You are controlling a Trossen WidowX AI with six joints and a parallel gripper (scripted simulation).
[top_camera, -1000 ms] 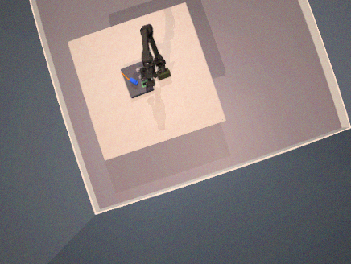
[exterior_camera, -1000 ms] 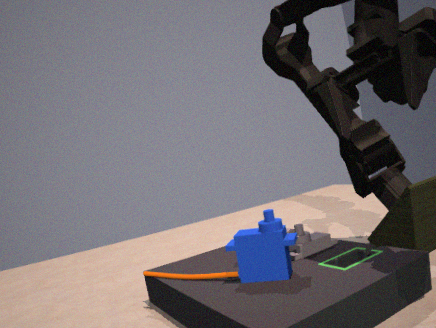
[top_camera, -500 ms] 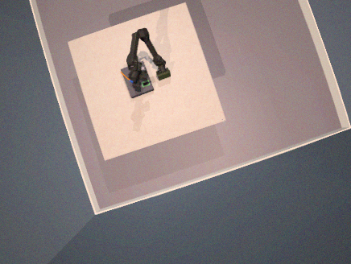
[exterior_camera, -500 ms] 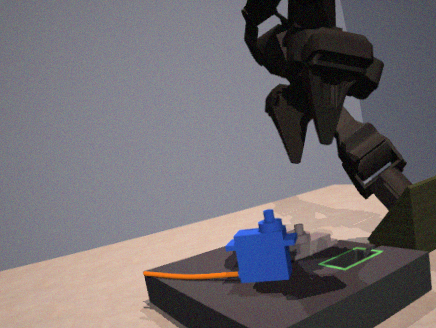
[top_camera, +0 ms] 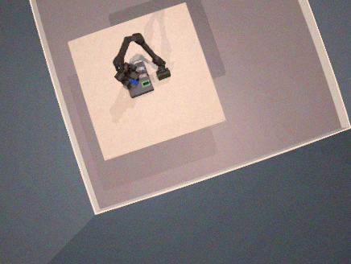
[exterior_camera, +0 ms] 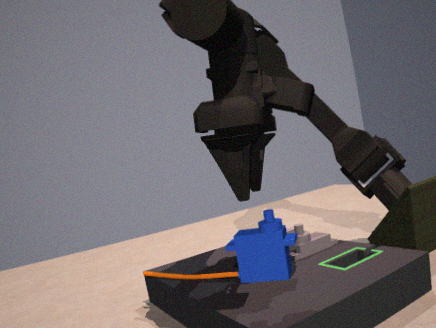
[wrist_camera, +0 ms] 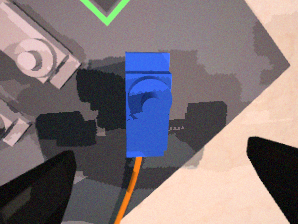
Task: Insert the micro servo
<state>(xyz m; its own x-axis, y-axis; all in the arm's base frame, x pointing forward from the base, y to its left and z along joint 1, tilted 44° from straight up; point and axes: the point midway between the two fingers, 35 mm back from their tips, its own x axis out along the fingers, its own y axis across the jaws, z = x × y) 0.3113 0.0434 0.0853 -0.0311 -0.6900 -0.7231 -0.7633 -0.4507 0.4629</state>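
Looking left to right across the exterior view, we saw the orange cable (exterior_camera: 190,275) trailing along the dark deck (exterior_camera: 350,295) to the blue micro servo (exterior_camera: 264,252), which stood upright on the deck with its shaft up, well short of the green-outlined pocket (exterior_camera: 351,258) farther right. Our gripper (exterior_camera: 243,192) hung above the servo, apart from it. Its fingers were spread nearly fully and held nothing.
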